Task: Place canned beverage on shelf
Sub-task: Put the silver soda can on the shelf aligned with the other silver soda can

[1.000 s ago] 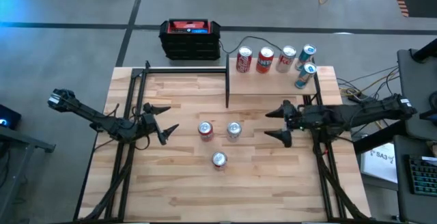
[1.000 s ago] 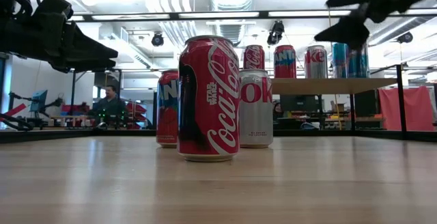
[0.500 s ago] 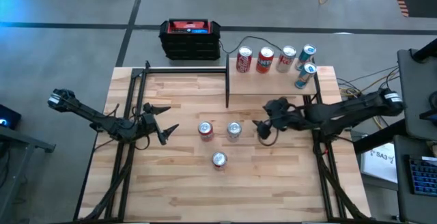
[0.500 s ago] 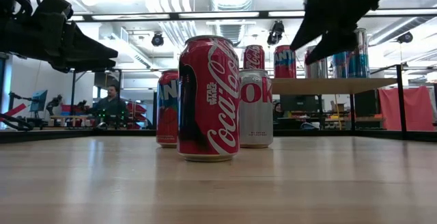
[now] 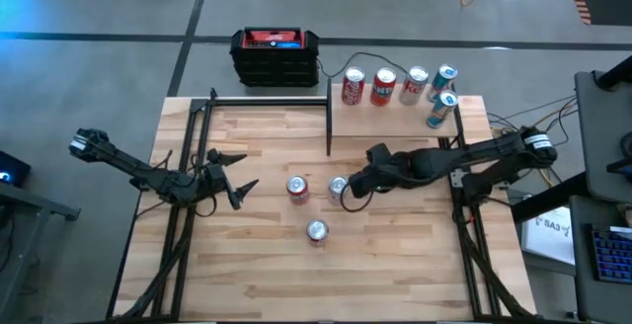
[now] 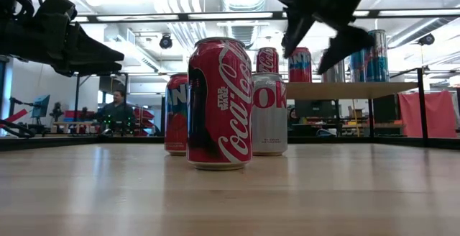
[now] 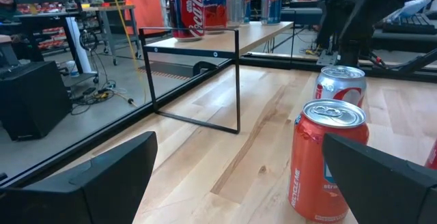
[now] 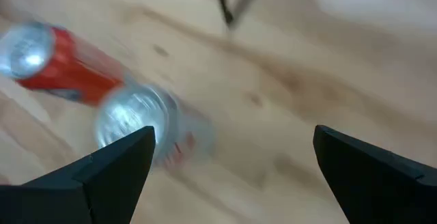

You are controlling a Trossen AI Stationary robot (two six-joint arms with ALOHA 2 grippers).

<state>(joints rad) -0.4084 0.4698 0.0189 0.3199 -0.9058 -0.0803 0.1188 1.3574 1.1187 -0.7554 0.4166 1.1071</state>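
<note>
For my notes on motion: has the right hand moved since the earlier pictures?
Yes. The open right hand has moved along the shelf front toward the table's middle, reaching the silver can.

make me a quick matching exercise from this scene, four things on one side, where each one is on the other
Things:
1. silver Diet Coke can
2. right gripper
3. left gripper
4. black-and-red box

Places:
A. on the floor beyond the table's far edge
B. open, waiting over the table's left part
C. standing on the tabletop beside an orange can
D. open, just right of the silver can, in front of the shelf

Pairs: 1-C, 2-D, 3-B, 4-A
</note>
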